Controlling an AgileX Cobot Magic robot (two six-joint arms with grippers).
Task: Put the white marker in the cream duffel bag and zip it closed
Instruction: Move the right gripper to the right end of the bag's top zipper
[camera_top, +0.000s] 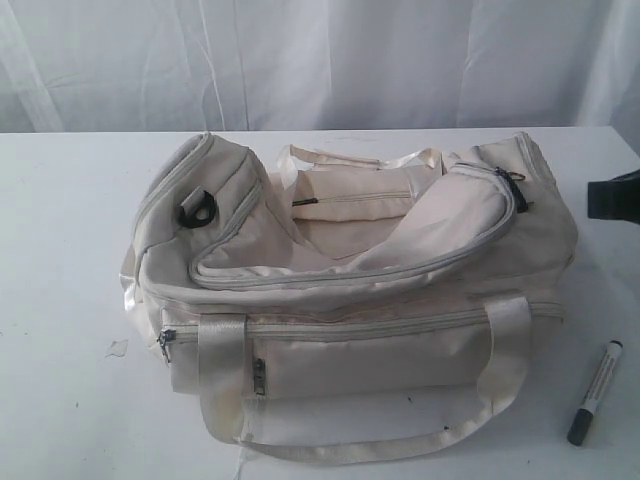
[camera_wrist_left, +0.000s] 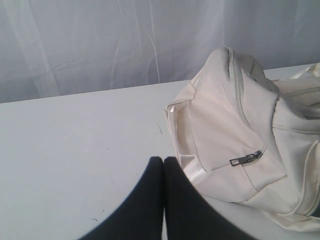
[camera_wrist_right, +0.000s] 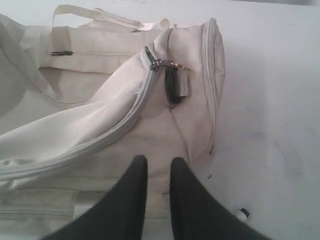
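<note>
Two grippers are seen empty: the left gripper (camera_wrist_left: 163, 159) is pressed shut, the right gripper (camera_wrist_right: 159, 159) is parted slightly over the cream duffel bag (camera_top: 350, 300), whose top is unzipped. The white marker (camera_top: 596, 392) is laid on the table (camera_top: 60, 300) beside the bag's right end.

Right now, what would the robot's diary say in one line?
cream duffel bag: top unzipped | white marker: on table beside bag | left gripper: shut, empty | right gripper: slightly open, empty
</note>
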